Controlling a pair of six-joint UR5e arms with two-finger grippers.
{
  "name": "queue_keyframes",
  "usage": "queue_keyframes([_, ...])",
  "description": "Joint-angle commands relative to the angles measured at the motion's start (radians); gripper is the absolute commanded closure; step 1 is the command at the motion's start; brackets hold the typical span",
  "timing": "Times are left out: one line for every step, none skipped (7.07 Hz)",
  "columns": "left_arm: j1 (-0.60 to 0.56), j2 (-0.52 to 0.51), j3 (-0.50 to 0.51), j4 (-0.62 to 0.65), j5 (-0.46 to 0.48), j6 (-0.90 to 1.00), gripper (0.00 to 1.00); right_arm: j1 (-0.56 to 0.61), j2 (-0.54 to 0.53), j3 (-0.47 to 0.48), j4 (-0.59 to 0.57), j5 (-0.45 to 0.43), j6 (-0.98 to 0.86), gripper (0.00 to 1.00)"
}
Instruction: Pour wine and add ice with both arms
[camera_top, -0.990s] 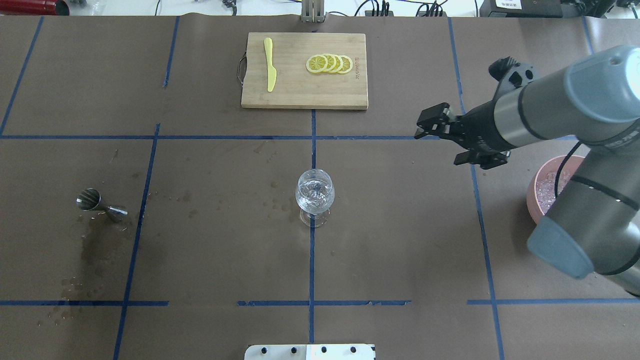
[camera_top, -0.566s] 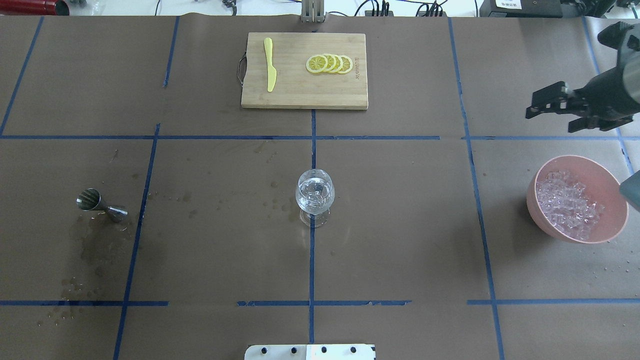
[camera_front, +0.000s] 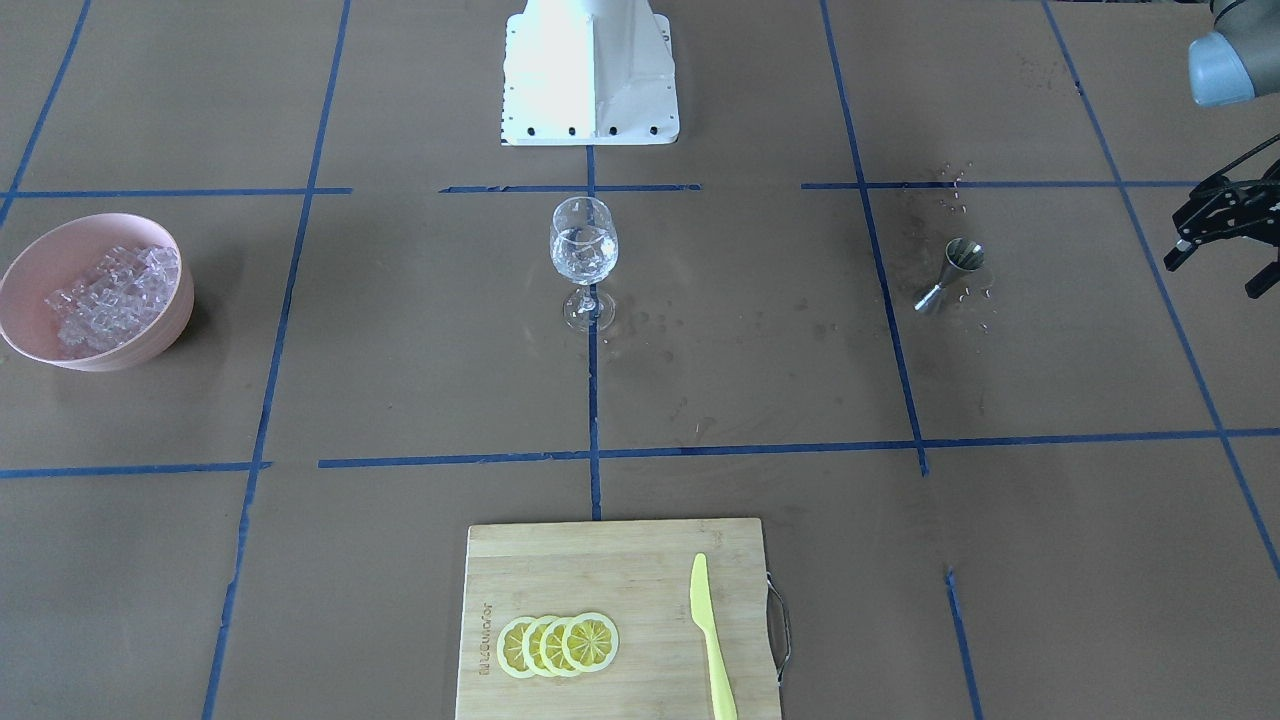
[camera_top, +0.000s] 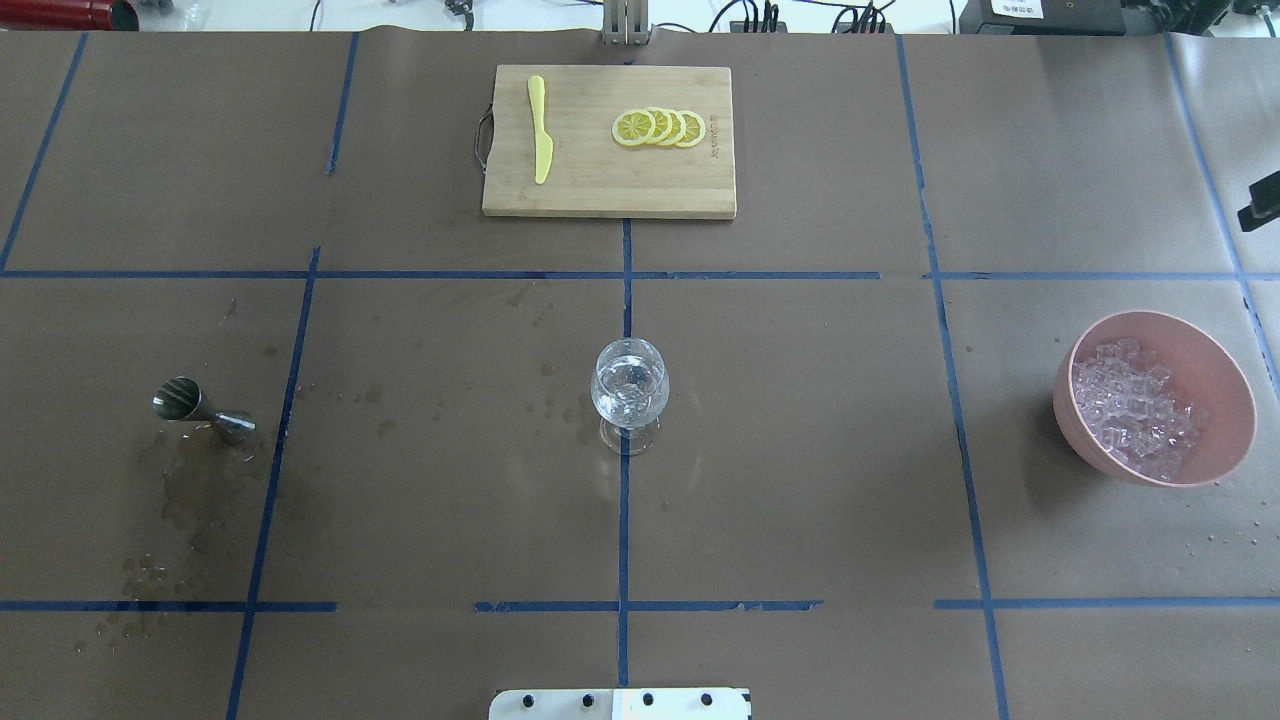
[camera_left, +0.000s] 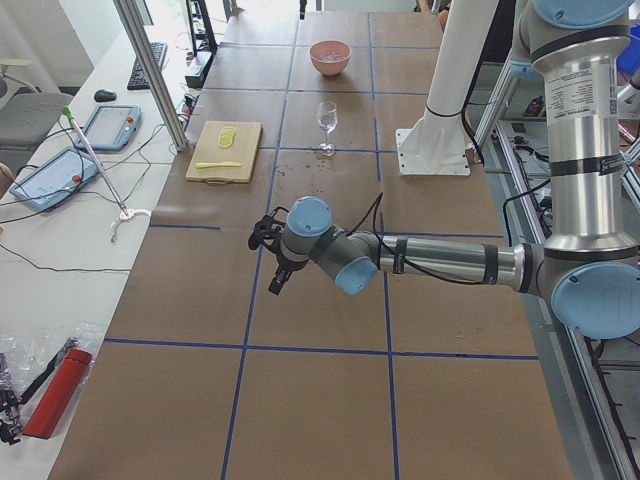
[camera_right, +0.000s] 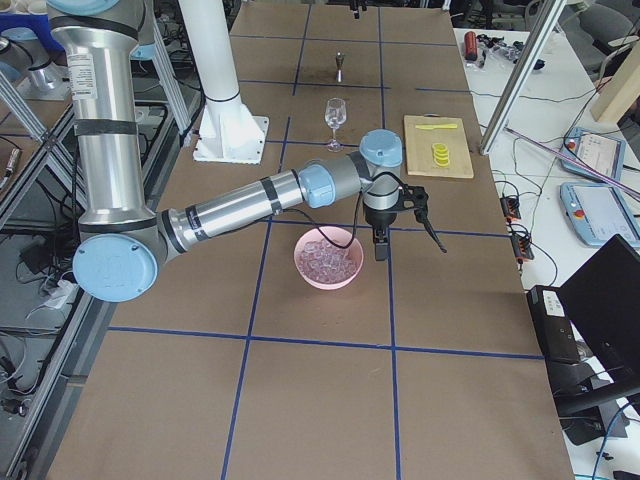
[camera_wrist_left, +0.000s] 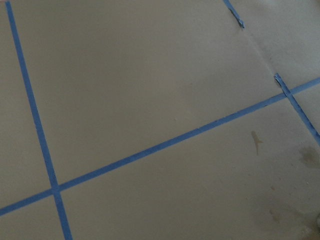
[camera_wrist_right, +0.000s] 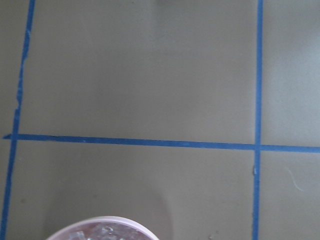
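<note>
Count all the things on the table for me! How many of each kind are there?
wine glass: 1
pink bowl of ice: 1
jigger: 1
cutting board: 1
yellow knife: 1
lemon slices: 4
Total: 9 things

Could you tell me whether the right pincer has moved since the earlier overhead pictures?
Yes. The right pincer has swung rightward, from left of the pink bowl to the overhead view's right edge, where only a sliver shows.
</note>
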Motion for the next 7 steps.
queue_keyframes([-0.026,-0.013,-0.005,0.107,-0.016,0.114,0.00,0.084,0.002,-0.112,-0.028,0.078,-0.169,0.00])
queue_keyframes([-0.043,-0.016,-0.019,0.099,-0.004,0.122,0.00,0.087,0.005,-0.165,-0.019,0.114,-0.244,0.00])
queue_keyframes([-0.046,-0.023,-0.027,0.096,-0.004,0.124,0.00,0.087,0.006,-0.176,-0.019,0.108,-0.252,0.00])
queue_keyframes([-0.048,-0.008,-0.027,0.091,-0.007,0.118,0.00,0.087,0.008,-0.184,-0.019,0.110,-0.255,0.00])
queue_keyframes([-0.048,-0.010,-0.027,0.091,-0.015,0.110,0.00,0.087,0.005,-0.182,-0.017,0.108,-0.254,0.00])
queue_keyframes([-0.046,-0.014,-0.019,0.089,-0.015,0.110,0.00,0.087,0.010,-0.175,-0.017,0.110,-0.255,0.00])
queue_keyframes([-0.046,-0.023,-0.019,0.083,-0.013,0.110,0.00,0.087,-0.004,-0.179,-0.017,0.108,-0.255,0.00])
